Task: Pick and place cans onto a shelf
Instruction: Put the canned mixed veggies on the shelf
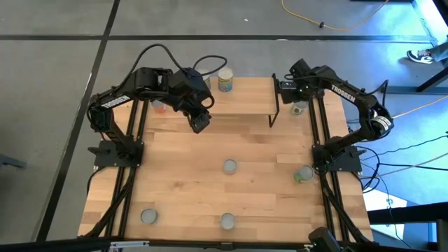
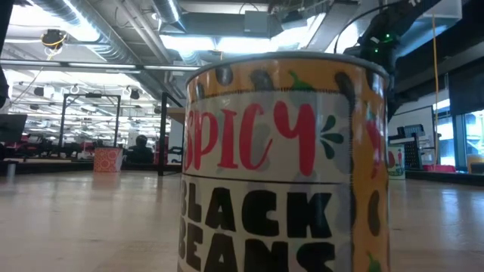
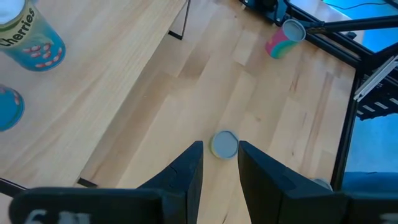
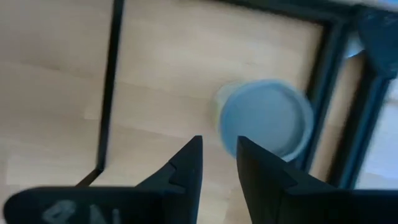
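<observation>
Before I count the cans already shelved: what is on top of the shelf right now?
One can with a yellow-and-blue label stands on the shelf top at its far edge. The left gripper, open, overhangs the shelf's left end and covers the part beneath it. The lower level is hidden under the plank.

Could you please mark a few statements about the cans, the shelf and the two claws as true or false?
1. The left claw hangs over the shelf with nothing between its fingers. True.
2. A can of spicy black beans fills the low view. True.
3. The can near the table's right edge stands upright. False: it lies on its side.
4. The right claw is shut on a can. False: its fingers are open, with a silvery-topped can on the table beyond them.
5. The shelf top is bare. False: a cherries can stands on it.
</observation>
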Motion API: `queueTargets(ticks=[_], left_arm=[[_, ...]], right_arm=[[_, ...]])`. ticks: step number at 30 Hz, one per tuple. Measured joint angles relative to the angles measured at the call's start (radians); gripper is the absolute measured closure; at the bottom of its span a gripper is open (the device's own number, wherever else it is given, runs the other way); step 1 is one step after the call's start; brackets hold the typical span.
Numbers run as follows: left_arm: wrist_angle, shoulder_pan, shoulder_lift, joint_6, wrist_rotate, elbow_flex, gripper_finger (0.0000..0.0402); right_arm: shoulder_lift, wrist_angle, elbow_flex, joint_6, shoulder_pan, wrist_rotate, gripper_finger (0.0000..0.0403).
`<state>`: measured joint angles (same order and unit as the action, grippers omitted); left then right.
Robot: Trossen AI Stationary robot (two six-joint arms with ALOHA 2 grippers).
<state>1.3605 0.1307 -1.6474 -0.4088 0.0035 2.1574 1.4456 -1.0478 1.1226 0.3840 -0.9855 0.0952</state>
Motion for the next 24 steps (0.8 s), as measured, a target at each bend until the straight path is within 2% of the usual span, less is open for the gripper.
queueTargets(ticks=[12, 17, 24], left_arm=[[0.0, 0.0, 0.0, 0.0, -0.002, 0.0, 0.0308], [0.0, 0.0, 0.0, 0.0, -0.002, 0.0, 0.0308], [0.0, 0.0, 0.0, 0.0, -0.002, 0.0, 0.0308]], right_arm=[[0.007, 0.065, -0.062, 0.0, 0.0, 0.005, 0.0303], [0.034, 0.074, -0.062, 0.0, 0.0, 0.087, 0.0303], [0.076, 0.076, -0.062, -0.002, 0.0, 0.07, 0.0303]])
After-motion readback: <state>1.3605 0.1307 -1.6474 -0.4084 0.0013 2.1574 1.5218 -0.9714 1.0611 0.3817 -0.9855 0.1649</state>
